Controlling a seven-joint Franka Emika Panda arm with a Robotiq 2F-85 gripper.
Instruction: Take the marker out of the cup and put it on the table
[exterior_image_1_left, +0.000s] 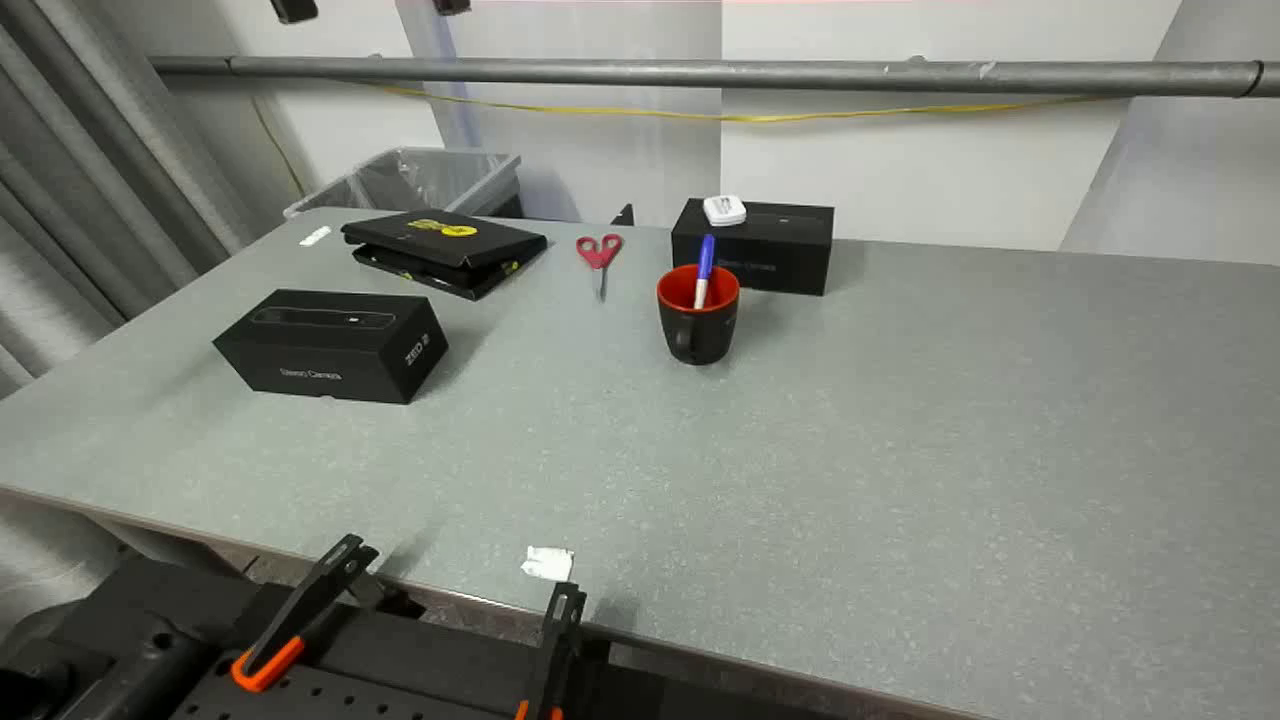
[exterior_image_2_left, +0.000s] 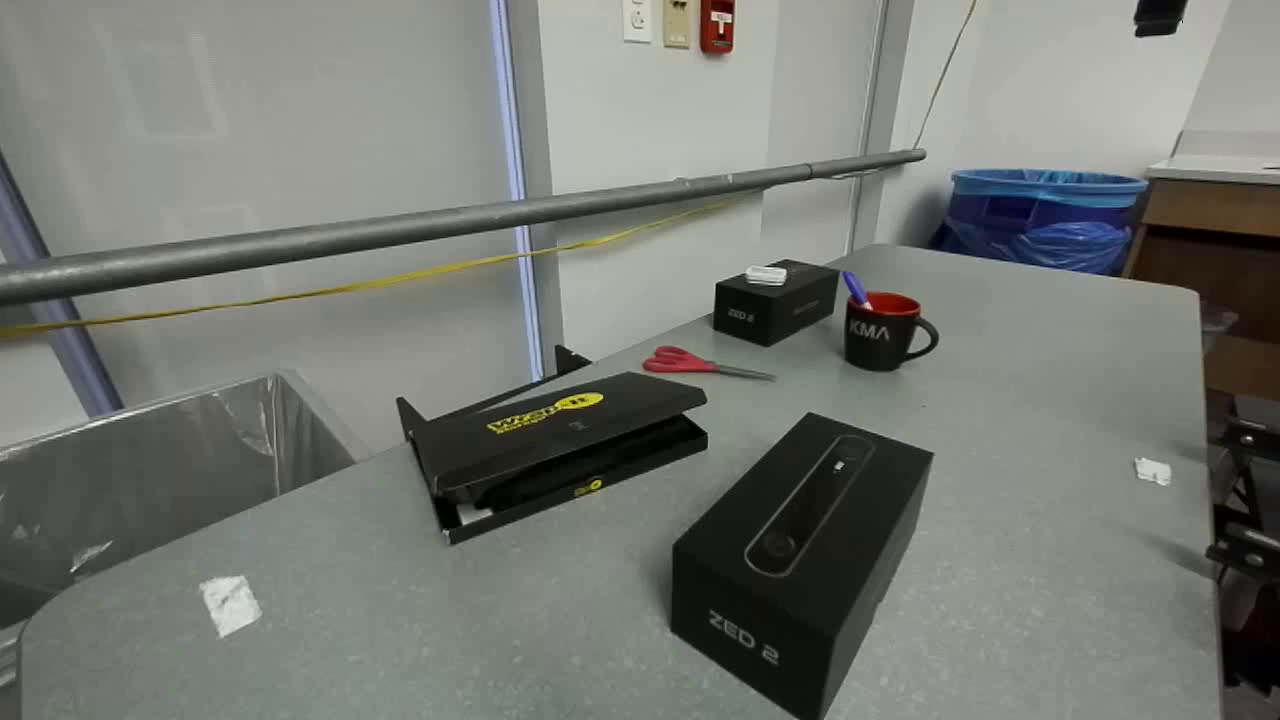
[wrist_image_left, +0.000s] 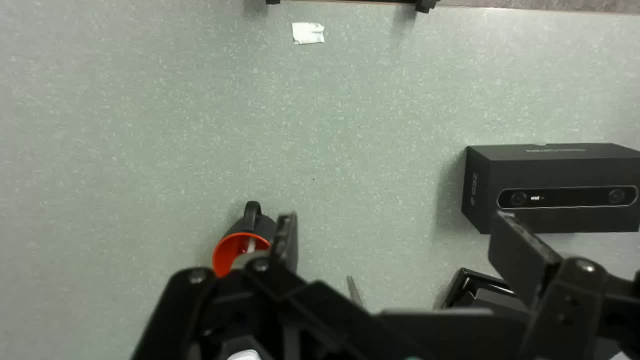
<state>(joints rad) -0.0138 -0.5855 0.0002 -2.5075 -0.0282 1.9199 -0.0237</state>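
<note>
I'm holding my pincer (wrist_image_left: 396, 237) parted, empty; the marker (exterior_image_1_left: 704, 271) is leaning in the cup (exterior_image_1_left: 706, 330), so an off-centre descent could be toppling both.

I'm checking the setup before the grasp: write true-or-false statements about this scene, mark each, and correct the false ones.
1. The marker leans in the cup. True.
2. The marker's white end points up. False: its blue end does.
3. The cup lies on its side. False: it stands upright.
4. The red-handled scissors lie on the table. True.
5. A white object rests on a black box. True.
6. The jaws are shut. False: in the wrist view they stand apart.
</note>
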